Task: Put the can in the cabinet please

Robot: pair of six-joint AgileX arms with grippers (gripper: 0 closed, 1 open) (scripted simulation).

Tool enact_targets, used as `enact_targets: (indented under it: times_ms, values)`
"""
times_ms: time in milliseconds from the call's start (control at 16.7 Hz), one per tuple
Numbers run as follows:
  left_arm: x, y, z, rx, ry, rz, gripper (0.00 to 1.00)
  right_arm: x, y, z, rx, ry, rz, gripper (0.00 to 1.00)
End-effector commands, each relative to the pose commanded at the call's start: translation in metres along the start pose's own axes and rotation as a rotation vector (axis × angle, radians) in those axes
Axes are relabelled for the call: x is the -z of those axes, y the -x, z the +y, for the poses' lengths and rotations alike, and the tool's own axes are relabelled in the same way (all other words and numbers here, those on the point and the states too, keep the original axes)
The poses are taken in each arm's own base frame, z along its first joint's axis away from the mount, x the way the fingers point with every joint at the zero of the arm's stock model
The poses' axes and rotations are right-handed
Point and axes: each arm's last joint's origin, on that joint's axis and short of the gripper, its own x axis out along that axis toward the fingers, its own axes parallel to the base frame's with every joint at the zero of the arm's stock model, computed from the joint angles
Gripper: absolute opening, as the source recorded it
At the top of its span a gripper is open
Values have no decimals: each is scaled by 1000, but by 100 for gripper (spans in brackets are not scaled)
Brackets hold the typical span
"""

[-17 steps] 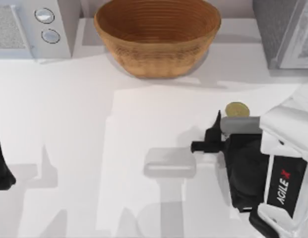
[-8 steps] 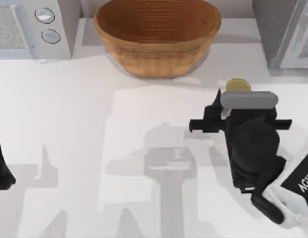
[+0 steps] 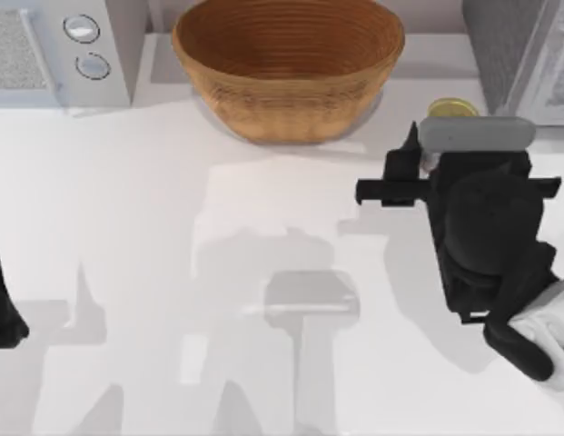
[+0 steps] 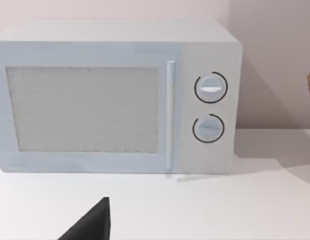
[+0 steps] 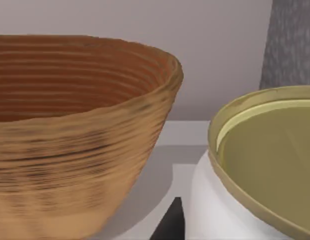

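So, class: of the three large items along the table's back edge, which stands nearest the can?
The grey cabinet, at the back right beside the can; the basket and microwave sit farther left.

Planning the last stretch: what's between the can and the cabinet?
Nothing. In the top view, only bare table separates the can, carried by the right gripper, from the cabinet.

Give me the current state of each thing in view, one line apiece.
can: upright, gold top showing, carried at the right end effector near the cabinet.
cabinet: back right corner, can not inside yet.
basket: upright at the back, nothing visible inside.
microwave: door closed.
left end effector: parked at the table's left edge.
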Motion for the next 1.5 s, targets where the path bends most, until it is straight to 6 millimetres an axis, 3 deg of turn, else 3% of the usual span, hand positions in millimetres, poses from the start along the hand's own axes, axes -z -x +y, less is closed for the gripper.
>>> enact_targets:
  times_ms: [240,600,780,960,1200,1500]
  values:
    - [0,0,0,0,0,0,100,-27,9,-4,0,-3,-3,0]
    - [0,0,0,0,0,0,100,-28,9,-6,3,-3,0,0]
    - [0,0,0,0,0,0,100,-36,13,-16,-3,-9,-6,0]
    - [0,0,0,0,0,0,100,-54,25,-44,-7,-18,-20,0]
    - [0,0,0,0,0,0,100,-73,58,-95,-5,-26,-48,0]
    - [0,0,0,0,0,0,100,-64,111,-152,2,-22,-85,0]
